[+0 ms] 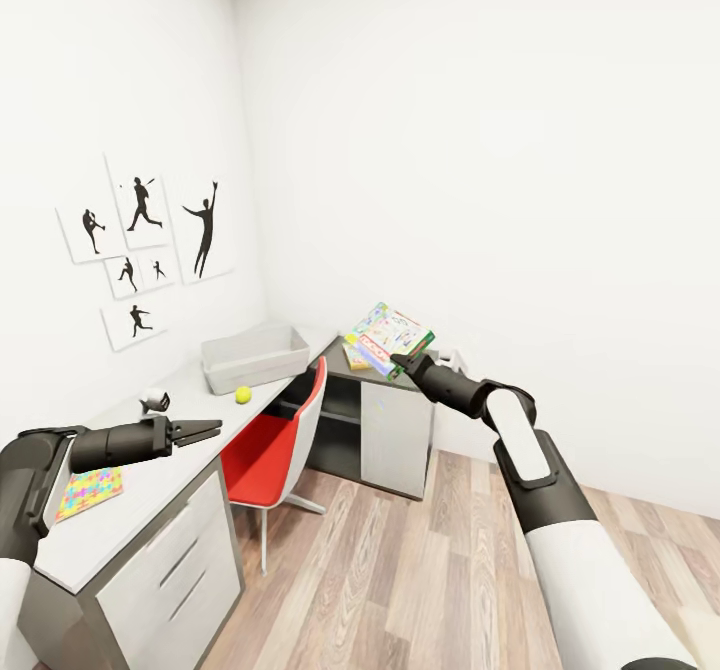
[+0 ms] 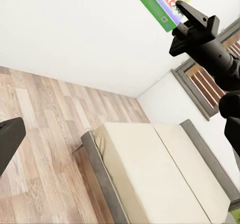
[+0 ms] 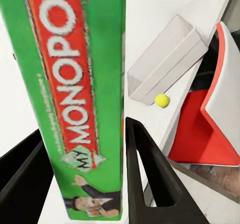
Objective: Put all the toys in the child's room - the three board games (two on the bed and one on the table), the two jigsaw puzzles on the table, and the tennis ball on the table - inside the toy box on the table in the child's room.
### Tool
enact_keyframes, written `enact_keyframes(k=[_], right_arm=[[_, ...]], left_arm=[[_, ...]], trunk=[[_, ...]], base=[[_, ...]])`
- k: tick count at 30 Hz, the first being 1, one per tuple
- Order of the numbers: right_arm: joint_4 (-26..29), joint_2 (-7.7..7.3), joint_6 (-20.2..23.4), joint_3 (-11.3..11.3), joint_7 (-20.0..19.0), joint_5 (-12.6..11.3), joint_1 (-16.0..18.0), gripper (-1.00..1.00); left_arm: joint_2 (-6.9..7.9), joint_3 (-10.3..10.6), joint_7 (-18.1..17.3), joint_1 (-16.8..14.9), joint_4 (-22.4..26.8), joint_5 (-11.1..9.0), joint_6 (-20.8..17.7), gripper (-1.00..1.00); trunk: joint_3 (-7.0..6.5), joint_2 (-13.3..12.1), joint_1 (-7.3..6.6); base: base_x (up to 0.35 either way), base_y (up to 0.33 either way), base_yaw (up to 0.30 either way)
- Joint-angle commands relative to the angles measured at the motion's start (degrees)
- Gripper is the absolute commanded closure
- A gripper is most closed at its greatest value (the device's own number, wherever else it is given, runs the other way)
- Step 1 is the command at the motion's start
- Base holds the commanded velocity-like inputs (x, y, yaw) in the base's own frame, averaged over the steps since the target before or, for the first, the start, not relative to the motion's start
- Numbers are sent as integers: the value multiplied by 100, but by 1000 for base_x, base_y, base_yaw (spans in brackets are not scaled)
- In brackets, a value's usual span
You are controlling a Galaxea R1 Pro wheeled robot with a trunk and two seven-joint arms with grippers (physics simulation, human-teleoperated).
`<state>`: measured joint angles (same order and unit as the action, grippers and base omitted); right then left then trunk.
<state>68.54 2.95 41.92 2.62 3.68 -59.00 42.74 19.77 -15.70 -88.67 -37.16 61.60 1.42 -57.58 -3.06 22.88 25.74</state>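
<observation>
While the right gripper [image 1: 402,359] clamps the green-edged board game [image 1: 392,337] by its near edge, box tilted, long axis running away from the arm, the left gripper [image 1: 205,431] hangs open.

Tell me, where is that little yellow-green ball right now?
The tennis ball lies on the light grey desk at the head view's left, just in front of the grey toy box and beside the red chair.

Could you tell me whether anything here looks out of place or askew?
Only the green-edged board game: it is tilted in the air, clamped by the right gripper above the dark corner of the table. Nothing looks spilled or damaged.
</observation>
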Motion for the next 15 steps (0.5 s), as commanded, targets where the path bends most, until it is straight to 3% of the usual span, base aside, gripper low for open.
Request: enact_keyframes(k=[1,6,15], right_arm=[[3,3,1,3,41,-42,0,100],[-18,11,-29,16,37,-34,-5,100],[-97,13,-43,18,35,-25,-34,100]], left_arm=[[0,-2,-27,-2,1,16,-60,-100],[0,-7,-28,-2,1,16,-67,-100],[0,-12,-28,-2,1,16,-69,-100]], trunk=[[-1,3,4],[-12,3,4],[-15,3,4]], base=[[195,-182,200],[247,-141,250],[310,-17,281]])
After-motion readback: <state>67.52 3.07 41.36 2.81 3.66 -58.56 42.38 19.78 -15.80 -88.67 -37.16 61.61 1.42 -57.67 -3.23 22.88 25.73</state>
